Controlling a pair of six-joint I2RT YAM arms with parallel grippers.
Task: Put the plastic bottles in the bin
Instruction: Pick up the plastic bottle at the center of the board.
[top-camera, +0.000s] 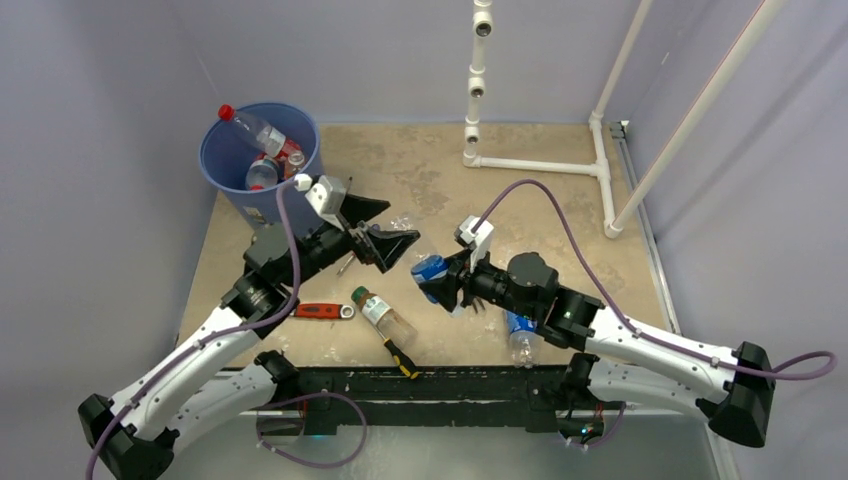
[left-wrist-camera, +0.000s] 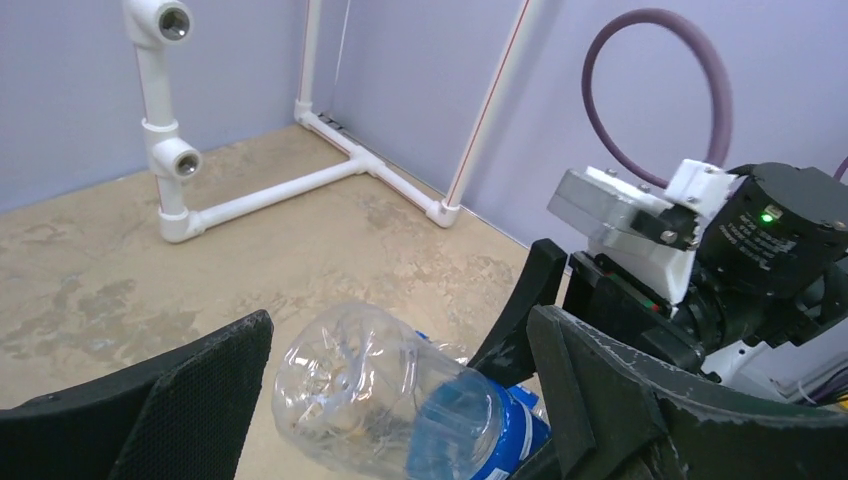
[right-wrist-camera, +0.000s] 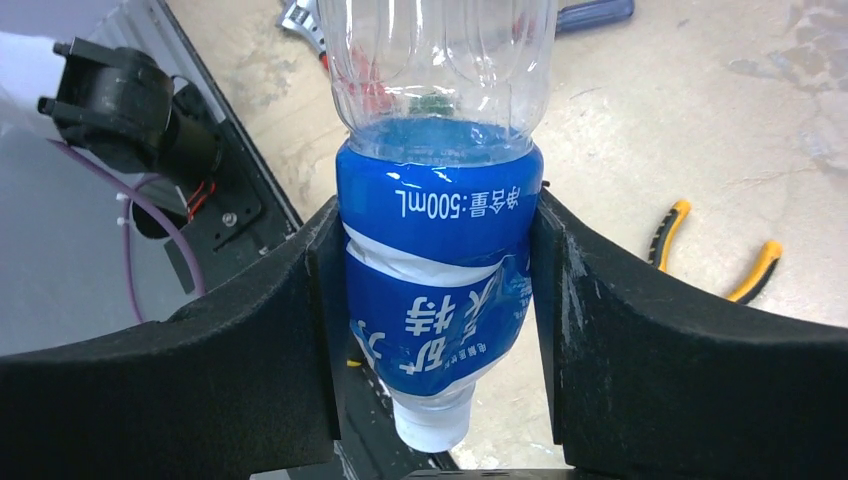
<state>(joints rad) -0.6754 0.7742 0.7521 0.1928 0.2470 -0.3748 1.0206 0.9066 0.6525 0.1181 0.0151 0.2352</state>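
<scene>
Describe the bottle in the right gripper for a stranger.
Over the middle of the tan table, find the right gripper. It clamps a clear bottle with a blue label and white cap. The other bottles lie loose on the table or in the bin.

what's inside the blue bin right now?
A red-capped bottle leaning out over the rim of the bin, and at least two more bottles lower down. Anything beneath them is hidden.

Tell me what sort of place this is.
Probably a robotics lab test cell: plain lilac walls enclose a stained tabletop, a white PVC pipe frame stands at the back, and the right gripper holds a blue-labelled bottle.
</scene>
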